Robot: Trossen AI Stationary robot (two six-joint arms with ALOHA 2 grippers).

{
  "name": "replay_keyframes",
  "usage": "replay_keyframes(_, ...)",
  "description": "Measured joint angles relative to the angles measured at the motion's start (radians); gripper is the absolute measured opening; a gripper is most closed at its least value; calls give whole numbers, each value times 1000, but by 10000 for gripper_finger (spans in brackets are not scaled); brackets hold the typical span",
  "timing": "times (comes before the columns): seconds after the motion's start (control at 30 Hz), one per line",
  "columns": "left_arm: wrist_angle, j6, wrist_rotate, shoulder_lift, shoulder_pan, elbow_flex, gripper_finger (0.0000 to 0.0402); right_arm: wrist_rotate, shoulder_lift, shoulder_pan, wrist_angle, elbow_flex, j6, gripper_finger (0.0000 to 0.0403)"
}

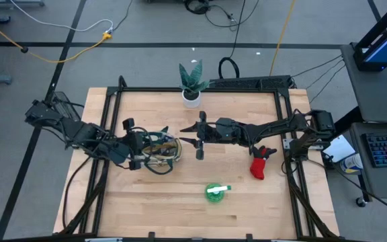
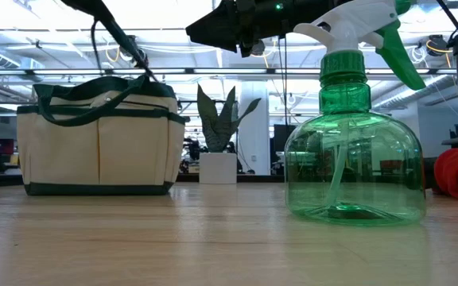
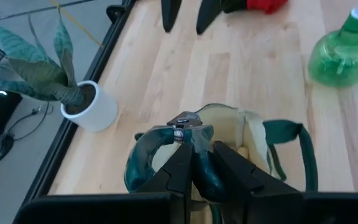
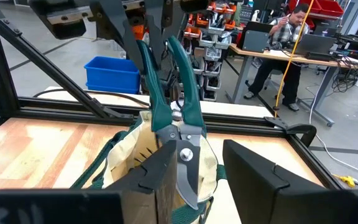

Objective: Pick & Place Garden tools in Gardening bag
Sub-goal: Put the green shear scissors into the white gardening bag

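The cream gardening bag (image 1: 161, 156) with green trim stands left of the table's middle, its mouth open; it also shows in the low view (image 2: 98, 139). My left gripper (image 1: 142, 144) is over the bag, shut on green-handled pruning shears (image 4: 179, 118). My right gripper (image 1: 200, 136) is just right of the bag, open and empty, its fingers apart from the shears. A red-black glove (image 1: 261, 165) lies at the right. A green spray bottle (image 1: 216, 191) stands near the front edge. My left gripper pinches one of the shears' two green handles (image 3: 205, 177) between its two fingers (image 3: 178, 168), near the handle's free end. The fingers come from above, slanting down from the table's left. The shears hang below the fingers, head and blades (image 4: 188, 171) down, over the bag's open mouth.
A green plant in a white pot (image 1: 192, 84) stands at the far edge, behind the bag. A black frame (image 1: 200, 89) runs around the table. Bare wood lies between the bag and the near edge. A person sits at a desk (image 4: 284, 37) beyond the table.
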Motion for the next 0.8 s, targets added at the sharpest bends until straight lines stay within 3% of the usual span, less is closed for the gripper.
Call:
replay_keyframes(0.23, -83, -77, 0, 0, -21, 0, 47, 0, 0, 0, 0, 0, 0, 128)
replay_keyframes(0.8, -89, -133, -3, -5, -71, 0, 46, 0, 0, 0, 0, 0, 0, 128)
